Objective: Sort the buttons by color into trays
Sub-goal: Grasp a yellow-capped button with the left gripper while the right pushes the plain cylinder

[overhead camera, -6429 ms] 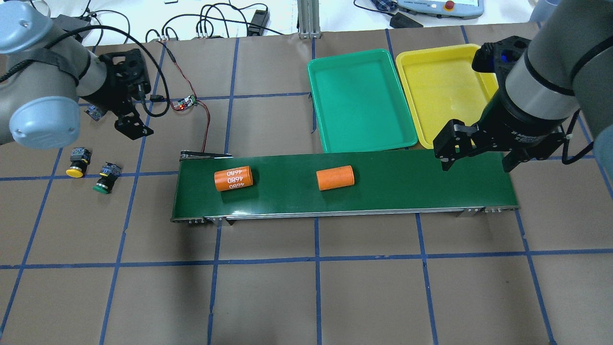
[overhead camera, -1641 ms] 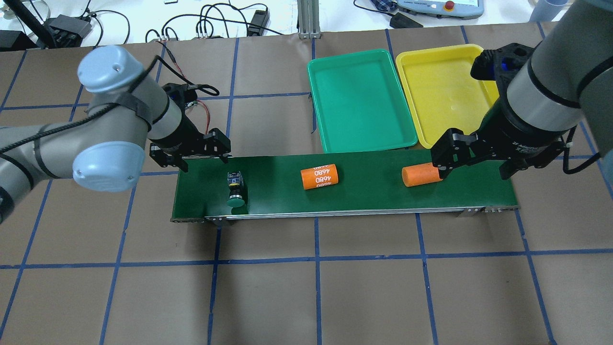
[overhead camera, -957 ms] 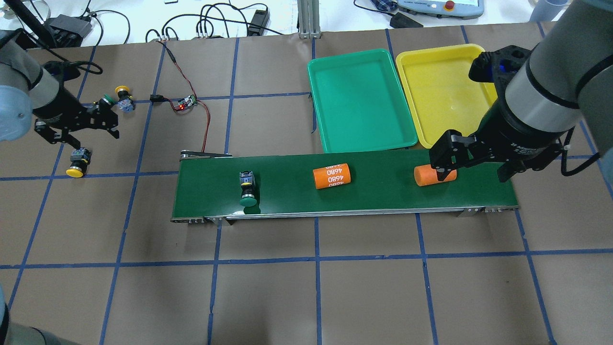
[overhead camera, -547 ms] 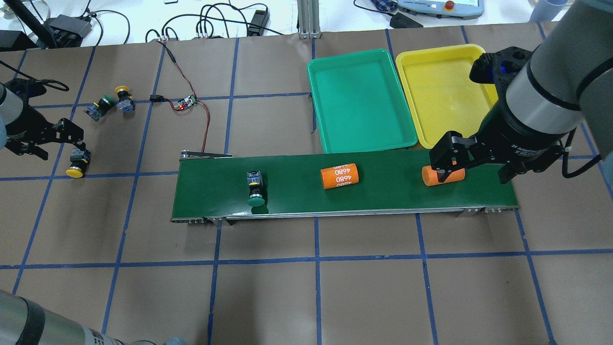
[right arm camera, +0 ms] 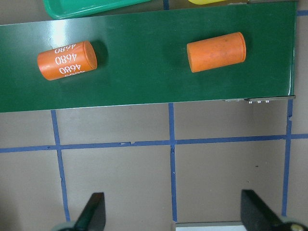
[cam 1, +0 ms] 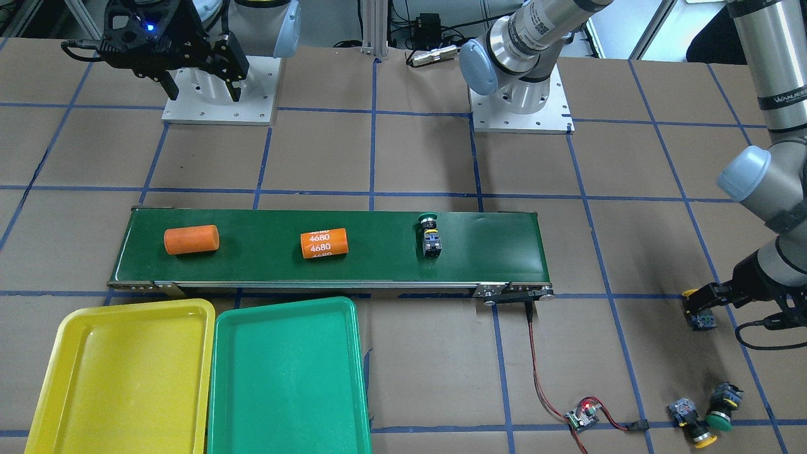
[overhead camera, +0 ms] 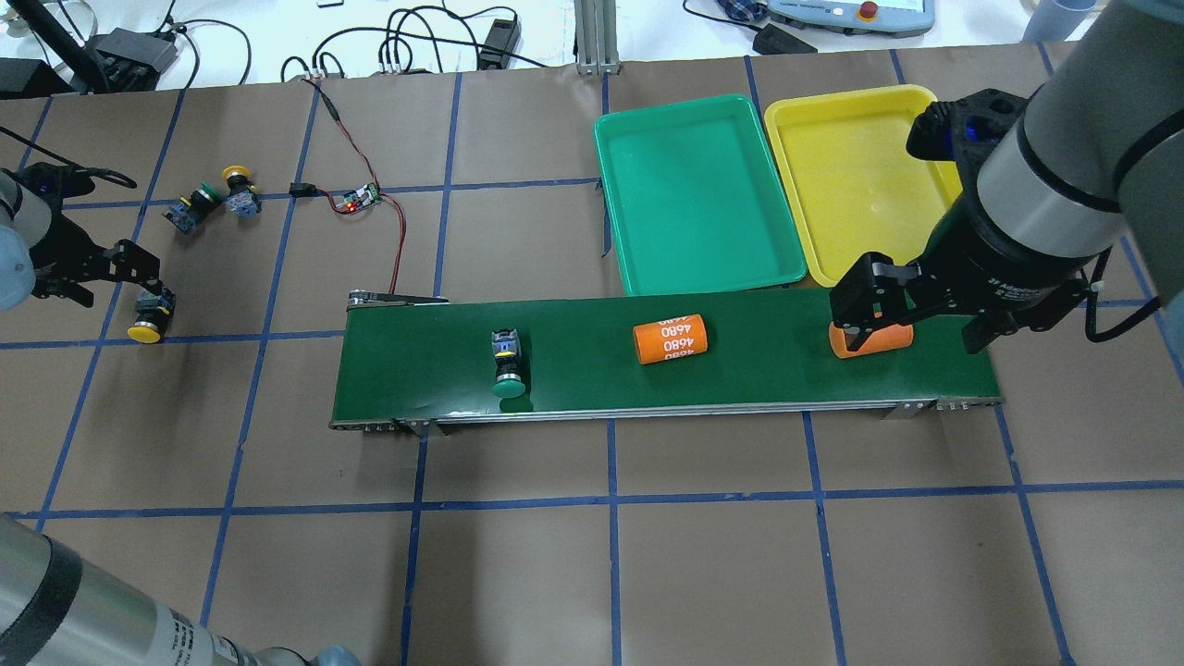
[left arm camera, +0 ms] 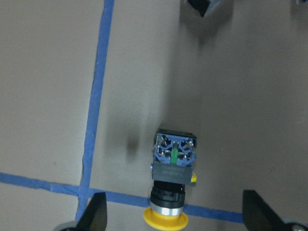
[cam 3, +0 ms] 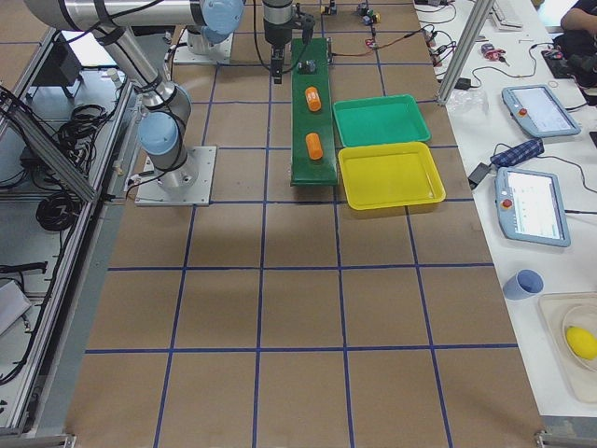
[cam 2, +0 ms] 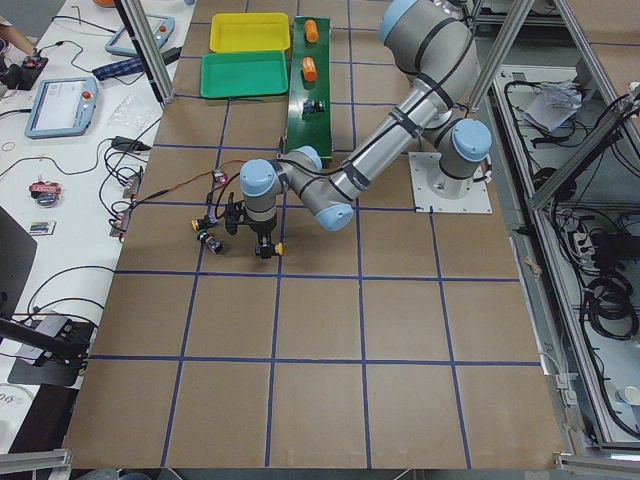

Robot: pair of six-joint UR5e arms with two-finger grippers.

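Trays, two, just beside each other on the table past the belt's far edge, toward the robot's right: green tray (overhead camera: 698, 194) inboard, yellow tray (overhead camera: 851, 176) outboard.

Belt (overhead camera: 573, 361): long, dark green, lying crosswise at mid-table; carries three items.

Right gripper (overhead camera: 916, 333): jaws spread wide, holding nothing, poised above the table on the robot's side of the belt. Its wrist view looks down on both cylinders.

Left gripper (left arm camera: 175, 214): jaws spread wide, holding nothing, low over the near yellow button at the table's left. In the wrist view the fingers (left arm camera: 94, 214) stand either side of the cap, touching nothing.

4680 cylinder (overhead camera: 671, 339): orange, on its side, mid-belt.

Plain cylinder (overhead camera: 869, 338): orange, on its side, near the belt's right end, partly behind a right finger in the overhead view.

Belt green button (overhead camera: 507, 363): on its side, left part of the belt, cap toward the robot.

Near yellow button (overhead camera: 148, 317): on the table, on its side, cap over a blue tape line.

Far green button (overhead camera: 190, 205) and far yellow button (overhead camera: 239, 190): just beside each other, far left of the table, near the circuit board (overhead camera: 359, 199), whose red light is lit.
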